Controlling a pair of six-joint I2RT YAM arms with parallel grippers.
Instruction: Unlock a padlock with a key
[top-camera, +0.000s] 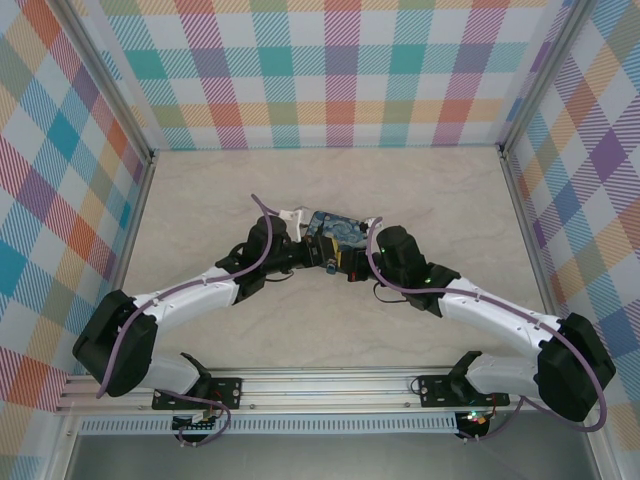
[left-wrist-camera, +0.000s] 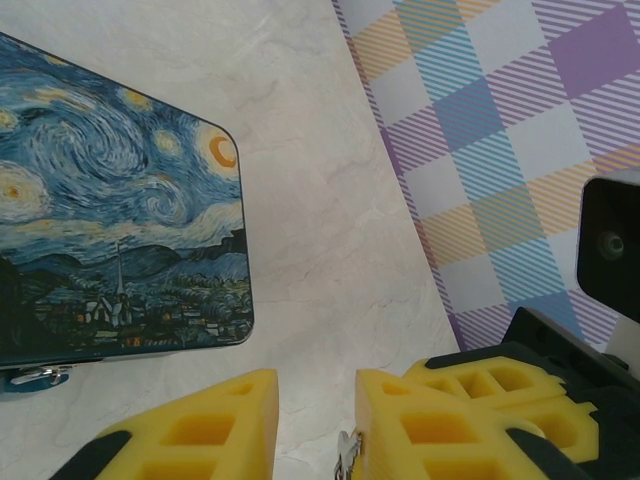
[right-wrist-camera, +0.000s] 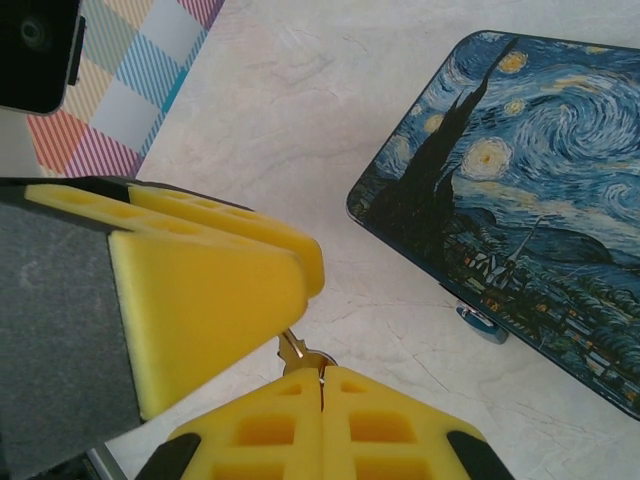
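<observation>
Left arm reaches inward to the table (left-wrist-camera: 330, 150) centre, and the left gripper (left-wrist-camera: 317, 388) sits well above the surface just in front of the blue painted box (left-wrist-camera: 110, 200). Its yellow fingers (left-wrist-camera: 200, 430) stand a narrow gap apart with bare table showing between them. A small metal piece (left-wrist-camera: 347, 455) lies against the inner face of one finger at the picture's lower edge; it may be the key, but this cannot be confirmed, nor whether the fingers are clamped on it lower down. Centre: the two grippers meet nose to nose, judged so that the right one presents the key for the left to take. The key (right-wrist-camera: 296, 350), a slim notched shaft, projects from the right gripper (right-wrist-camera: 322, 385), whose fingers are pressed together on its head. The shaft points under the left gripper's near finger, so a handover appears to be the step in hand. Right arm mirrors the left. Risk noted: the thin key could twist in the soft pads if it is misaligned.
</observation>
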